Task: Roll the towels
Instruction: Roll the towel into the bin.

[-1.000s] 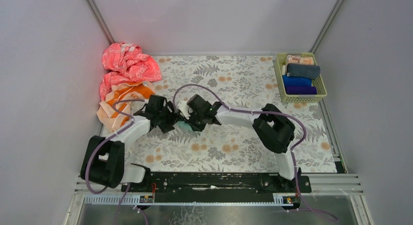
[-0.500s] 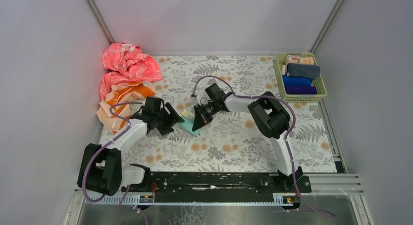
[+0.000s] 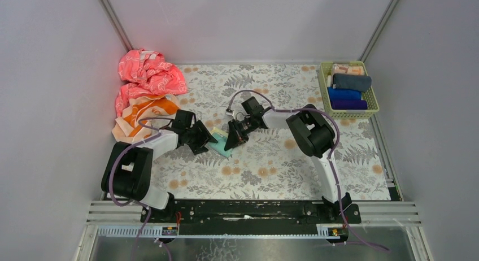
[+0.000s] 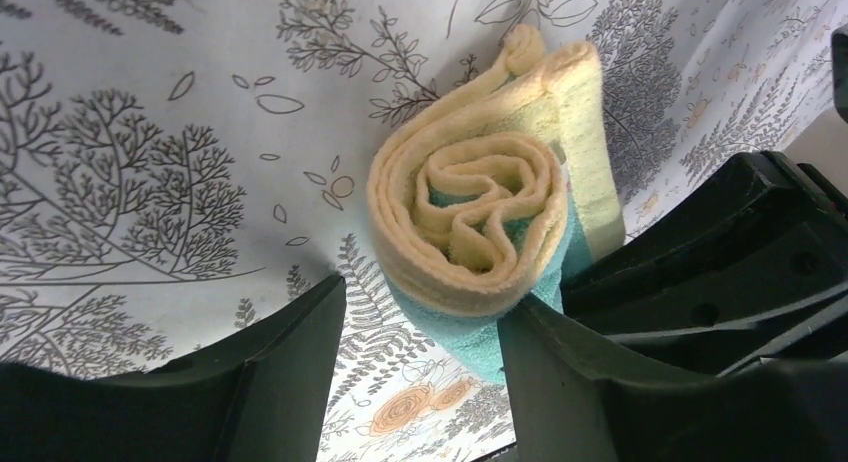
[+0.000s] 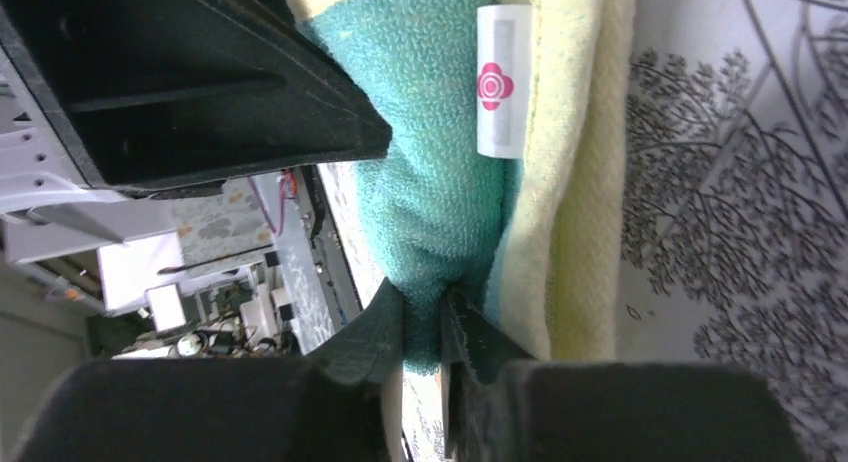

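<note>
The rolled towel (image 3: 221, 148), soft terry in mint-teal and pale yellow, lies on the fern-and-flower printed counter (image 3: 271, 159) between the two arms. From above it shows only as a small teal wedge; the left gripper (image 3: 202, 138) and right gripper (image 3: 233, 141) hide most of it.

The left wrist view alone shows the roll's end (image 4: 480, 212): a loose spiral, yellow layers wound around teal. Here the left gripper (image 4: 425, 317) stands partly open around the lower end, one finger against the teal edge, the other clear of the cloth.

The right wrist view alone shows the right gripper (image 5: 425, 307) pinched nearly closed on a teal fold, and a white label with a pink flower mark (image 5: 502, 82).

Only the top view shows the orange and peach towel (image 3: 141, 117) and a coral-pink cloth (image 3: 149, 74) heaped at far left, and a pale green basket (image 3: 373, 97) of rolled cloths at far right
</note>
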`<act>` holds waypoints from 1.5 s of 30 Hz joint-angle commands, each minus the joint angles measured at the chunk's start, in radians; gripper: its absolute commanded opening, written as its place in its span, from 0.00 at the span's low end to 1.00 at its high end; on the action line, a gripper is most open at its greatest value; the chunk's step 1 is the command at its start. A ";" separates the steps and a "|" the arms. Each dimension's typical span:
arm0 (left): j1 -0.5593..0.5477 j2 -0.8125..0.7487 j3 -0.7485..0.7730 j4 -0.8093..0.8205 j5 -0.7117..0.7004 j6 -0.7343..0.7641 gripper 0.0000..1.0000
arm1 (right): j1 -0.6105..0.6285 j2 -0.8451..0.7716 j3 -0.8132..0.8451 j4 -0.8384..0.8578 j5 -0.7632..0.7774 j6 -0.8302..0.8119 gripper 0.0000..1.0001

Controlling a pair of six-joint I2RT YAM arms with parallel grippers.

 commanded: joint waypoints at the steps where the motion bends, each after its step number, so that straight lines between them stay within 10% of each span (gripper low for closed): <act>1: 0.005 0.056 -0.020 0.025 -0.038 0.033 0.56 | 0.003 -0.072 -0.027 -0.165 0.260 -0.112 0.23; 21: 0.003 0.045 -0.036 0.002 -0.044 0.047 0.55 | 0.368 -0.478 -0.240 0.038 1.145 -0.725 0.58; 34: 0.004 0.052 -0.033 0.009 -0.028 0.050 0.57 | 0.415 -0.258 -0.181 0.043 1.198 -0.866 0.61; 45: 0.042 -0.081 -0.035 -0.029 -0.024 0.038 0.65 | 0.339 -0.180 0.006 -0.327 0.843 -0.721 0.21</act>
